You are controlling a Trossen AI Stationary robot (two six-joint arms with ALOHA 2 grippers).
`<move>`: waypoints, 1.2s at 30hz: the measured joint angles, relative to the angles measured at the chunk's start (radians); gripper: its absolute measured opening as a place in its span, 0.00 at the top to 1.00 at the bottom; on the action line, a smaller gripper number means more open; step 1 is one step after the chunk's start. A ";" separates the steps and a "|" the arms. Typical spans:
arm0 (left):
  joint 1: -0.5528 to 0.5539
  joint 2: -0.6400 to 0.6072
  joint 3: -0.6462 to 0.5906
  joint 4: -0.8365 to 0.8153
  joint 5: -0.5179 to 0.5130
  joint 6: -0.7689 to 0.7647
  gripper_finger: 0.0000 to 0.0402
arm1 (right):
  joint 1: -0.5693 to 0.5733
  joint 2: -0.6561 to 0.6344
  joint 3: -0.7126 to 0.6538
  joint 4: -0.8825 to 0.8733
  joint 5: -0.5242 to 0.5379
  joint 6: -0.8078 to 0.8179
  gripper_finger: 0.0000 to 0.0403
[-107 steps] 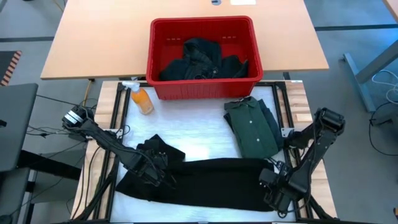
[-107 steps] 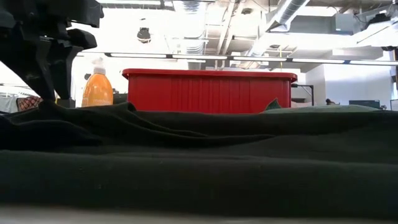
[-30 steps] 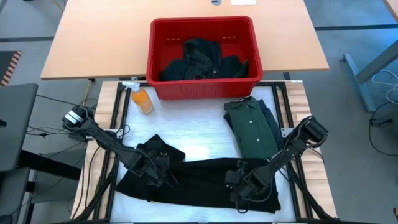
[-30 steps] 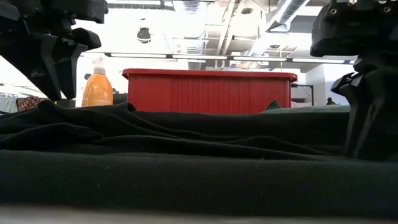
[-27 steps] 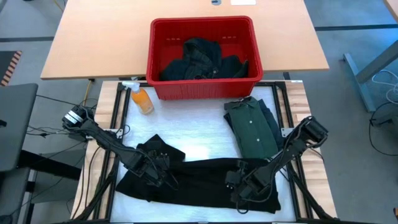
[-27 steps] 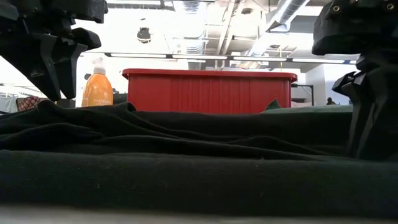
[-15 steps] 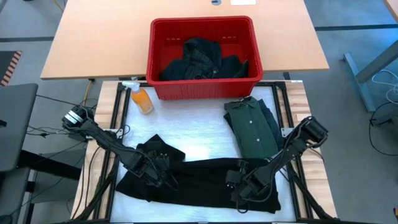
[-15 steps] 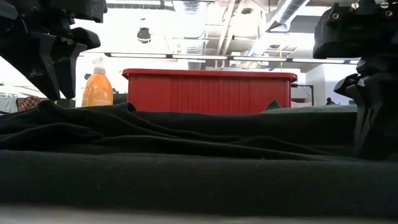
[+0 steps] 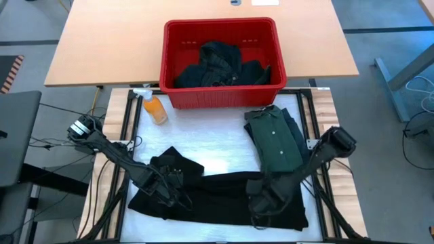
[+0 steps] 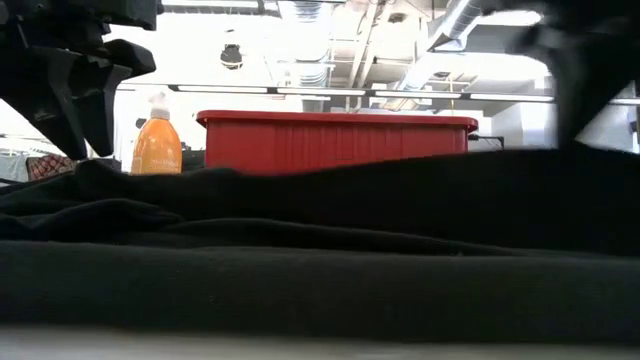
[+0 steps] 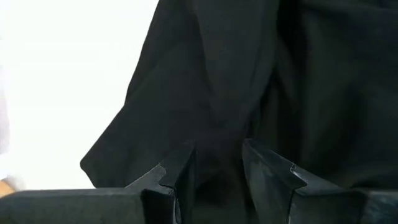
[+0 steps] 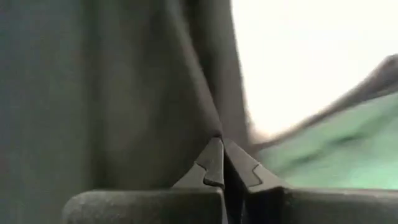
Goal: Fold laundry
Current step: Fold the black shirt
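Observation:
A long black garment (image 9: 217, 196) lies across the table's near part. My left gripper (image 9: 168, 186) is down on its left part, its fingers (image 11: 180, 171) apart, with nothing gripped between them. My right gripper (image 9: 261, 202) is shut on the garment's right part, which stands raised in the low view (image 10: 500, 190). A folded dark green collared shirt (image 9: 274, 142) rests flat on the table behind the right gripper. More dark garments (image 9: 220, 64) lie heaped in the red basket. My left gripper is open at the black garment (image 11: 217, 140) near its left end, coming from above at a slant. That end stays down on the table. My right gripper pinches a fold of the black cloth (image 12: 214, 127) at the fingertips, from above. The cloth runs taut away from the tips, and the garment's right part is lifted off the table.
The red plastic basket (image 9: 220, 24) stands at the table's far side, and an orange spray bottle (image 9: 155, 108) stands by its left near corner. Bare white table (image 9: 217, 146) lies between the basket, the green shirt and the black garment.
My right gripper has risen and shifted a little toward the table's left. It has drawn the black garment's right part up, so in the low view that part now hides the lower basket. The garment's left part and my left gripper have stayed put.

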 joint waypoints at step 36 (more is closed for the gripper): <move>-0.042 0.000 0.000 0.040 -0.042 -0.032 0.70 | -0.037 -0.102 0.051 -0.281 -0.139 0.082 0.51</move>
